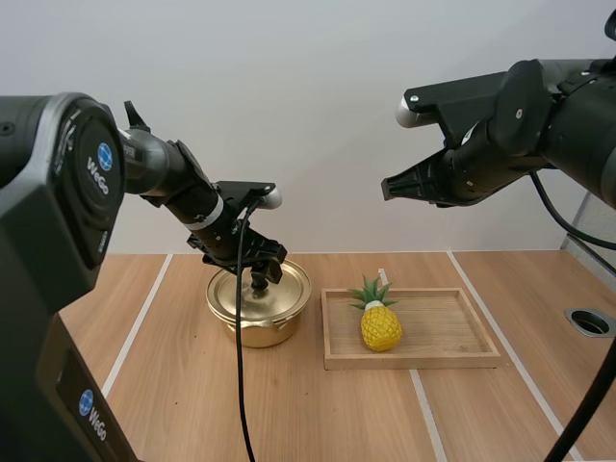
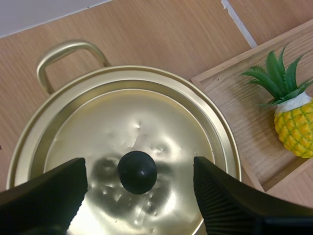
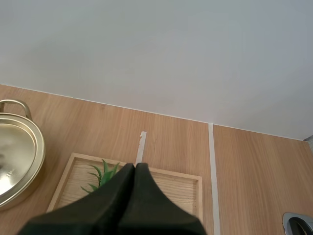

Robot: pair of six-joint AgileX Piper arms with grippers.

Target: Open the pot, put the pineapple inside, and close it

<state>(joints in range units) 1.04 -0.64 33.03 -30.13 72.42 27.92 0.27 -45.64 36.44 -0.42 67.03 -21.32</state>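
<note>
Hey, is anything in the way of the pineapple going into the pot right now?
Yes. The lid sits closed on the pot, so the pineapple in the wooden tray cannot go in. The left gripper stands open astride the lid's black knob.

Pretty bare setup honestly: a plain pale wall stood behind a light wooden table, which had white tape lines across it and a metal-ringed hole near its right edge. Lighting was soft, even.
</note>
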